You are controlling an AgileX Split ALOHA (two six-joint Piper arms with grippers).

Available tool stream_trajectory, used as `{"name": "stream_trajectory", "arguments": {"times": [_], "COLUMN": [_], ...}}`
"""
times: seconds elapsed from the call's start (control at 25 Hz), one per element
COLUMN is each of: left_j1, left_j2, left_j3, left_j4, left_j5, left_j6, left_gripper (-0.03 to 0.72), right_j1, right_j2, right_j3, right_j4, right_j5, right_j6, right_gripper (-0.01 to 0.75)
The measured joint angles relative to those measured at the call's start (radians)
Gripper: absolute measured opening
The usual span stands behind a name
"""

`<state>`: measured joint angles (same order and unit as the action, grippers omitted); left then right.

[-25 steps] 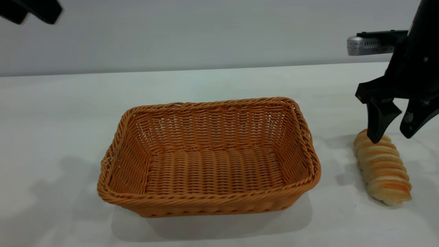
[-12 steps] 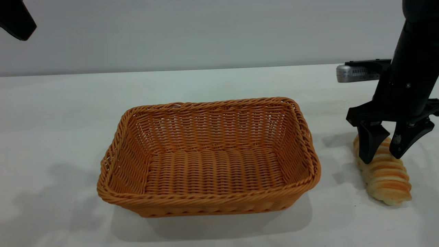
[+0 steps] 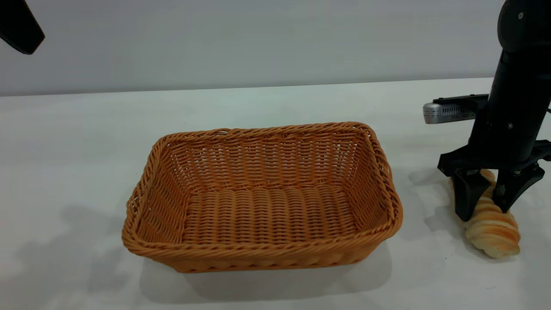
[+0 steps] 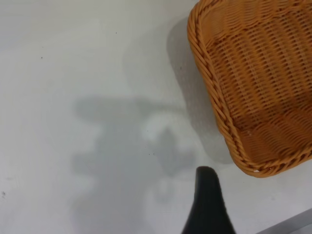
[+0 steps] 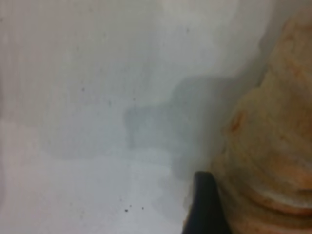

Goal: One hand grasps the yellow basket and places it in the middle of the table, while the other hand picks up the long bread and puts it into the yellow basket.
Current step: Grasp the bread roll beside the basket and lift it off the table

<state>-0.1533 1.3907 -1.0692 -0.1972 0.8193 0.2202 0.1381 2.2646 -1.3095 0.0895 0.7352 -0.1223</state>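
The table (image 3: 275, 103) is a wide white top that fills most of the exterior view, with a plain grey wall behind its far edge. The basket (image 3: 262, 196) stands upright around the middle of the table, a little toward the near edge, with its long side running parallel to that edge. It is woven in orange-tan wicker with a braided rim and sloping sides, and nothing lies inside it. One corner of the basket (image 4: 253, 87) also shows in the left wrist view, with bare tabletop beside it.

The right gripper (image 3: 490, 204) is down at the right edge of the table, to the right of the basket and well apart from it. It points straight down, and a silver-grey box (image 3: 445, 113) sticks out from its side toward the basket. Its two fingers straddle the bread (image 3: 493, 228), one on each side of the loaf's far half, and they appear to press against it. The bread lies on the tabletop with its near end sticking out beyond the fingers. The right wrist view shows the bread (image 5: 273, 146) close against one dark fingertip (image 5: 204, 204).

The left gripper (image 3: 19, 26) hangs high above the far left corner of the table, mostly out of view; whether its jaws are open or closed cannot be told.
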Motion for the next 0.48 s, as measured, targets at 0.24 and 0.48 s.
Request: {"name": "stream_trajectory", "arguments": {"times": [0.24, 0.48], "left_j1": [0.000, 0.000], "left_j2": [0.000, 0.000], "left_j3": [0.002, 0.002], "left_j4": [0.000, 0.000], "left_j5": [0.001, 0.002], "left_j6": [-0.002, -0.002], "left_gripper": [0.584, 0.584], "right_j1": [0.000, -0.003], "right_j2": [0.007, 0.007], "right_j3": [-0.001, -0.004], "right_j4": [-0.001, -0.041], "right_j5": [-0.001, 0.003], "right_j6": [0.001, 0.008], "right_gripper": [0.460, 0.067]}}
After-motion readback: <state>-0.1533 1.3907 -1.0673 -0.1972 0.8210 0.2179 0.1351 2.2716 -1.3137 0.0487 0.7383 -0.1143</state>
